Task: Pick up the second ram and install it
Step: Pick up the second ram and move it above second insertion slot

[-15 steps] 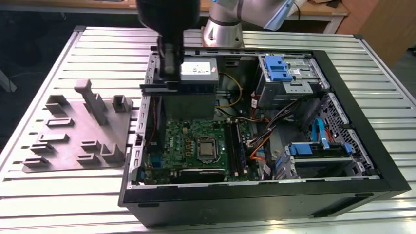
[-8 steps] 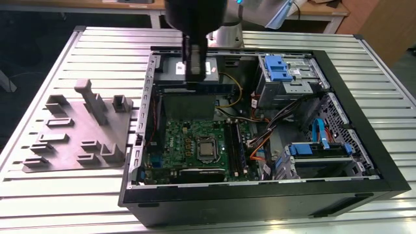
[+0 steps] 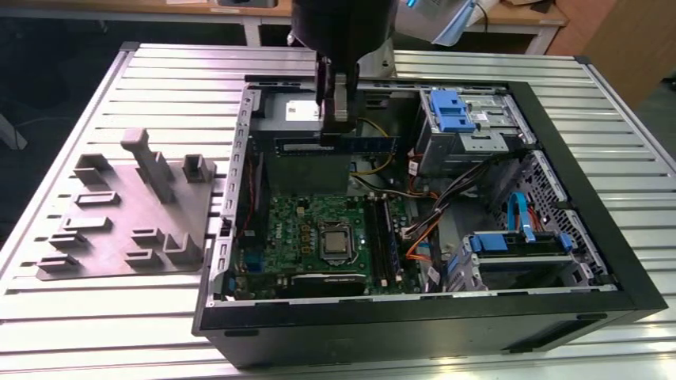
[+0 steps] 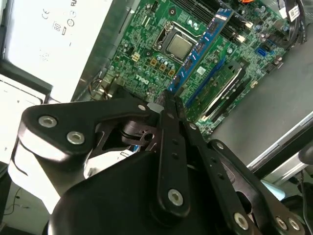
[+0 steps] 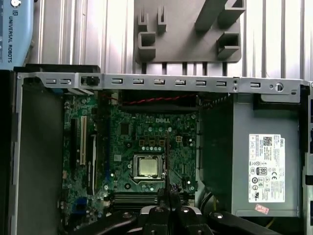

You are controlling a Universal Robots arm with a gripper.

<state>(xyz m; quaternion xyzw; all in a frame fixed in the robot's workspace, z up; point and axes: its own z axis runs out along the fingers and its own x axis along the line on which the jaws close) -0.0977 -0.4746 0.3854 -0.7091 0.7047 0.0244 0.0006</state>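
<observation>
The second ram [image 3: 365, 144] is a thin dark blue-green stick held level above the open computer case. My gripper [image 3: 336, 133] is shut on it near its middle. In the second wrist view the ram [image 4: 200, 46] runs out from the closed fingertips [image 4: 164, 110] over the green motherboard [image 4: 146, 44]. In the first wrist view the ram [image 5: 167, 156] is edge-on, a thin dark line above the gripper [image 5: 168, 195] and beside the silver processor [image 5: 148, 166]. The memory slots [image 4: 220, 85] lie below, apart from the stick; one slot appears to hold a green stick.
The grey moulded tray [image 3: 138, 214] with upright blocks sits on the slatted table at the exterior view's left of the case. The grey power-supply box [image 3: 290, 111] is just behind the gripper. Drive cages with blue latches [image 3: 465, 119] and cable bundles [image 3: 423, 229] fill the case's right half.
</observation>
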